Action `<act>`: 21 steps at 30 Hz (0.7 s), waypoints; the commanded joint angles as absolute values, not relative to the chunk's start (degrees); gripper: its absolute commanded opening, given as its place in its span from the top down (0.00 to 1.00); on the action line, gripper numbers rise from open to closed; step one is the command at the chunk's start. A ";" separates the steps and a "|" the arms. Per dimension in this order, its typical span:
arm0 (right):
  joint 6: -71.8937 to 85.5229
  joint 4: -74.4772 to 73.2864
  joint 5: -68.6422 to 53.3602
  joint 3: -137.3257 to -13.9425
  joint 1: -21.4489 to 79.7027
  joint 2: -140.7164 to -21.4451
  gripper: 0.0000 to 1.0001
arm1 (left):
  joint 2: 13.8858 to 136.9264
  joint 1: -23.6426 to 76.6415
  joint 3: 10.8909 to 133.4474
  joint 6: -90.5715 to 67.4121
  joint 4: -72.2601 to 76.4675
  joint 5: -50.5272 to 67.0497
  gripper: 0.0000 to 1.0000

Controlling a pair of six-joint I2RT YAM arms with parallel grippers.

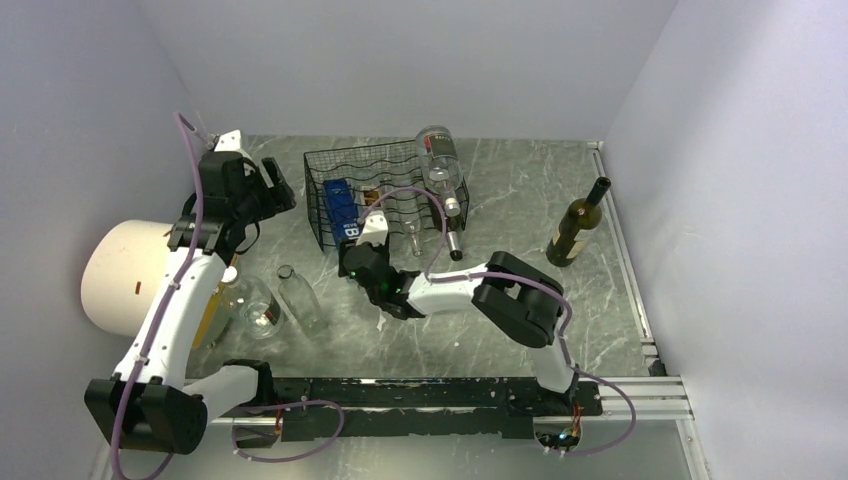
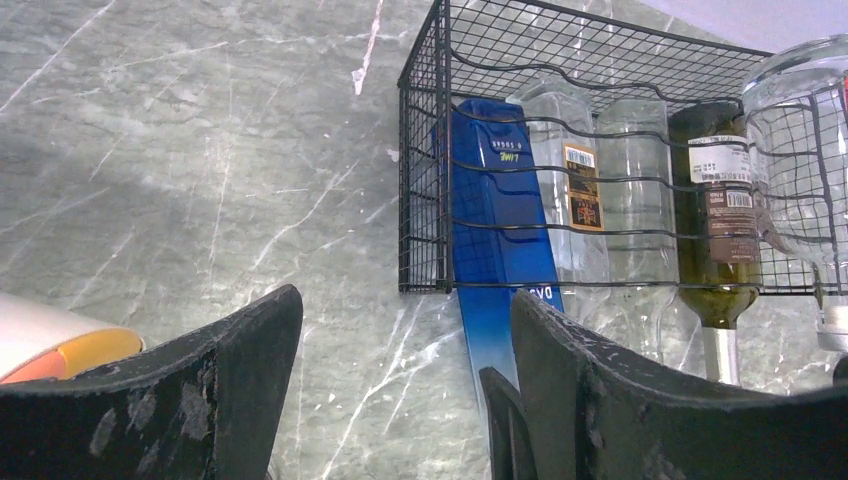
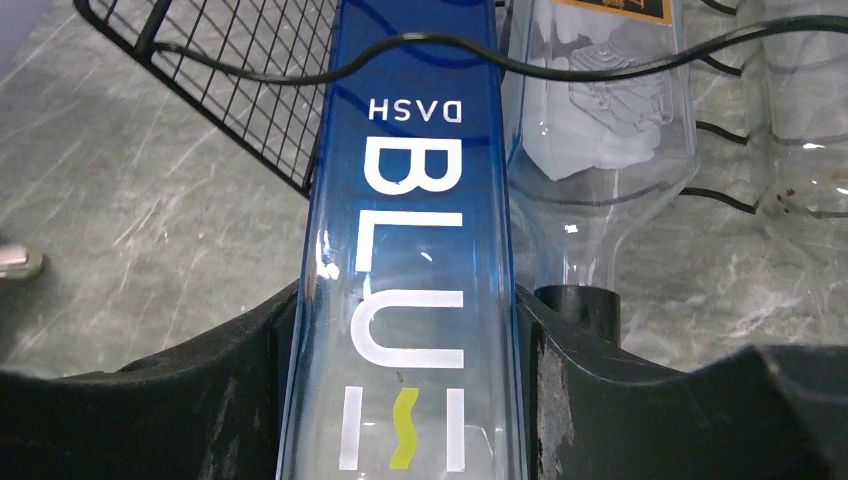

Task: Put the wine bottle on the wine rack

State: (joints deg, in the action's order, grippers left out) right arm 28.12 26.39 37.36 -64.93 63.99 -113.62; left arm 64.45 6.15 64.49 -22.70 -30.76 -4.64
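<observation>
In the wine rack, blue bottle clamped in right jaws, left jaws apart.

Soft, even light falls from above; the tabletop carries only faint shadows beneath the arms. The top view bends at its edges, so the walls lean outward. The fingers of the left hand are dark and slightly soft, while the rack beyond them is sharp. In the right hand the blue bottle shows small white glints; the clear bottle beside it catches a pale sheen.
</observation>
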 commanded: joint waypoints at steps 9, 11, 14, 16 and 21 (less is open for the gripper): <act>36.23 35.03 46.40 -80.58 63.78 -119.71 0.85 | 61.69 6.15 61.00 -21.62 -25.90 -6.60 0.20; 36.74 34.15 46.65 -81.58 63.81 -120.62 0.81 | 61.79 6.14 60.95 -21.62 -25.86 -6.52 0.20; 37.50 33.14 46.67 -82.54 63.73 -121.55 0.73 | 61.92 6.15 60.83 -21.62 -25.75 -6.50 0.20; 38.26 32.19 46.86 -82.97 63.80 -122.12 0.64 | 61.93 6.15 60.78 -21.61 -25.62 -6.30 0.20; 40.88 29.24 46.96 -83.90 63.79 -123.09 0.41 | 62.12 6.15 60.69 -21.62 -25.55 -5.60 0.20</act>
State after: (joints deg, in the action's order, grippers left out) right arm 36.95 21.69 41.63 -79.57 63.83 -124.22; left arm 62.50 6.15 61.30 -22.28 -27.62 -5.85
